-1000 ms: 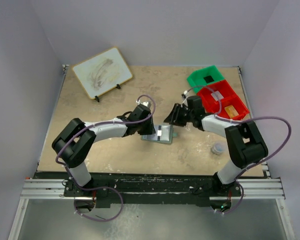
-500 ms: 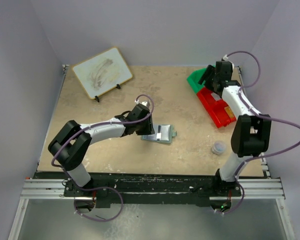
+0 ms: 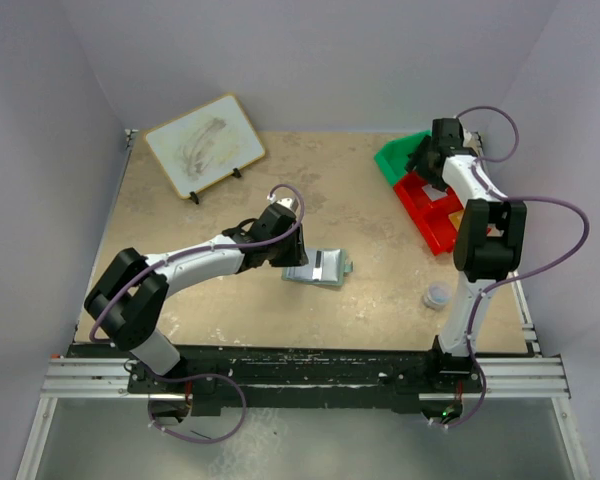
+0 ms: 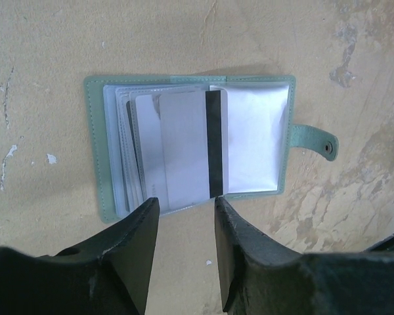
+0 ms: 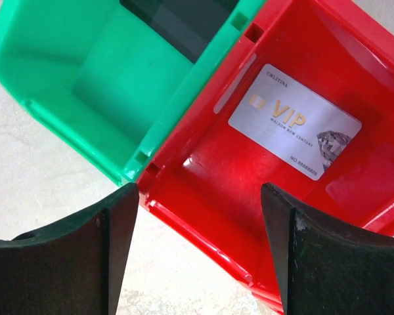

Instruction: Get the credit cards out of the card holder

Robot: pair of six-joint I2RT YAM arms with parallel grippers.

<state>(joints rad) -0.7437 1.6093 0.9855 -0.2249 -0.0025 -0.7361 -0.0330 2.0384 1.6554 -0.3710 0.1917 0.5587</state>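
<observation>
Arm stretched low, our left end effector (image 4: pixel 185 216) stands apart just short of the card holder (image 4: pixel 253 144); our right end effector (image 5: pixel 198 193) gapes over the red bin (image 5: pixel 207 167).

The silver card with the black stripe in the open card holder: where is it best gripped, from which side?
Probably by its short edge nearest the left pincer, coming low from that side. The striped card lies flat on top of the card holder, and that edge reaches the holder's border, so a finger may slip under.
</observation>
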